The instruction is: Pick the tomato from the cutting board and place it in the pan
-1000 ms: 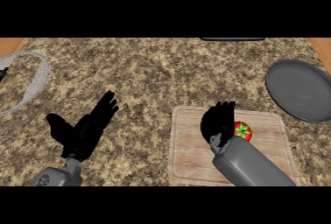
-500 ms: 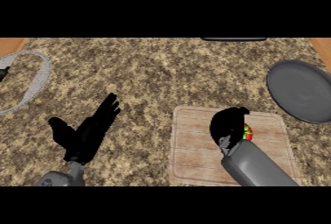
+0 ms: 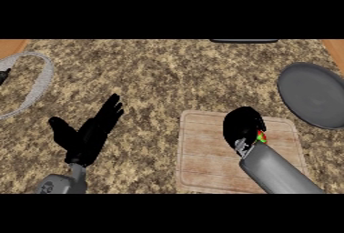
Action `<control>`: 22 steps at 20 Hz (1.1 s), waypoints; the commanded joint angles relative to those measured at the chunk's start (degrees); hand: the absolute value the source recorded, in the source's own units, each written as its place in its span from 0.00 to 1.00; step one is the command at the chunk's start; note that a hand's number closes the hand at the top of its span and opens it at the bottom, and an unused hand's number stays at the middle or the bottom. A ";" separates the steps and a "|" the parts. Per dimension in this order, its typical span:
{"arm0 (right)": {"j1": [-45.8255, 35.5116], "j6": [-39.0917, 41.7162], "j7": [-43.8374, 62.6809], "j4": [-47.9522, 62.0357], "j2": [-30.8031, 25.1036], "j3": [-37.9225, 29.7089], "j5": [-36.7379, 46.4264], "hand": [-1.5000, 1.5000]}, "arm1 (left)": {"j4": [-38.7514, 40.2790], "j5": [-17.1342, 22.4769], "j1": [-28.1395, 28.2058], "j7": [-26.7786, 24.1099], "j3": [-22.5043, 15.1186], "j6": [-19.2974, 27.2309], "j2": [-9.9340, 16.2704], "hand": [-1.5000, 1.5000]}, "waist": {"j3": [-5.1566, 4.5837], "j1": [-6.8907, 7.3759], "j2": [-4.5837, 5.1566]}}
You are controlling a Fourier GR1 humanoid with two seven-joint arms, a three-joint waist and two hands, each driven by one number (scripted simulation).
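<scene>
Task progress: I judge this to be the grasp stage. The small red tomato with a green top [image 3: 259, 136] is not yet off the pale wooden cutting board [image 3: 201, 159], so lifting it, carrying it over and setting it down are all left to do.

Tomato: right of centre in the frame, on the upper right part of the board. I see only a sliver of red and green at the right edge of my right hand; the rest is hidden under it.

Right hand: the black right hand [image 3: 243, 126] comes in on its grey forearm from the lower right and sits over the tomato, fingers curled down round it. I read it as closed on the tomato, though the contact itself is hidden from me.

Left hand: the black left hand [image 3: 91, 132] shows at the lower left over the speckled brown stone counter [image 3: 168, 77], fingers straight and spread, thumb out to the side. It holds nothing and touches nothing I can make out; I take it as resting.

Pan: the dark grey round pan [image 3: 314, 93] lies at the right edge of the frame, above and to the right of the board, near it but apart. I see nothing in it.

Other: a light grey curved rim [image 3: 42, 84] sits at the upper left, well apart from the work.

What is left: lift, move to the upper right, release inside the pan.
</scene>
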 commanded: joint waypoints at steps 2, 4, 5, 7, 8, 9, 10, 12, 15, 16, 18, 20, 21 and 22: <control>6.17 -9.46 -2.63 -7.28 -0.41 -3.79 -2.47 1.00 | 1.39 -1.61 1.57 -1.92 -0.69 0.04 -1.02 0.50 | 0.09 -1.12 -0.12; 12.58 -17.74 -3.05 -10.38 2.81 -7.11 -6.20 1.00 | -1.03 -1.30 2.86 -1.13 -0.53 1.01 -0.76 0.50 | 0.28 -2.43 -0.47; 13.01 -19.94 -3.44 -12.61 5.27 -9.66 -8.54 1.00 | -1.23 -0.80 3.58 -1.85 0.26 0.59 -0.25 0.50 | 0.32 -2.66 -0.61; 17.22 -23.54 -5.19 -18.34 4.77 -11.92 -11.18 1.00 | -1.82 0.82 2.18 -0.11 2.79 0.11 1.53 0.50 | 0.28 -3.65 -0.81; 20.52 -27.98 -3.88 -20.47 5.33 -9.95 -8.95 1.00 | -1.97 -0.23 4.13 -1.49 1.13 0.48 0.25 0.50 | 0.24 -3.09 -0.75; 20.74 -31.22 -4.25 -22.07 4.52 -11.12 -8.20 1.00 | -1.23 -0.27 3.19 -1.27 1.03 0.32 -0.02 0.50 | 0.20 -2.87 -0.51; 22.28 -32.97 -3.47 -25.87 3.51 -11.45 -7.23 1.00 | -2.74 0.36 3.03 0.62 1.38 1.15 -0.05 0.50 | 0.20 -2.93 -0.72; 21.95 -36.84 -2.23 -31.57 2.56 -11.13 -3.56 1.00 | -1.90 0.67 2.62 1.07 1.93 0.05 0.99 0.50 | 0.13 -2.75 -0.71; 24.11 -42.66 -3.16 -38.54 2.15 -14.64 -4.18 1.00 | -4.25 1.11 3.23 1.95 1.60 -0.80 1.59 0.50 | 0.15 -2.22 -0.64; 25.00 -44.96 -3.72 -40.26 2.25 -15.07 -3.96 1.00 | -2.34 -1.56 3.15 0.27 -0.45 1.54 -1.07 0.50 | 0.14 -2.37 -0.45; 27.74 -48.33 -3.85 -44.16 3.88 -16.92 -6.10 1.00 | -2.86 -1.51 2.38 0.77 0.22 1.78 -0.79 0.50 | 0.18 -2.23 -0.40; 29.49 -50.46 -6.79 -46.95 2.95 -22.72 -11.80 1.00 | -4.62 -0.90 2.98 1.98 0.22 1.78 -0.73 0.50 | 0.21 -1.72 -0.26; 32.18 -52.65 -7.44 -48.14 4.36 -22.13 -13.14 1.00 | -3.77 -0.49 4.52 0.19 0.71 -0.75 0.75 0.50 | 0.18 -1.56 -0.21; 34.43 -52.21 -8.38 -50.96 4.12 -23.60 -16.83 1.00 | -4.61 0.59 4.11 0.48 1.51 -1.75 1.37 0.50 | 0.18 -1.68 -0.25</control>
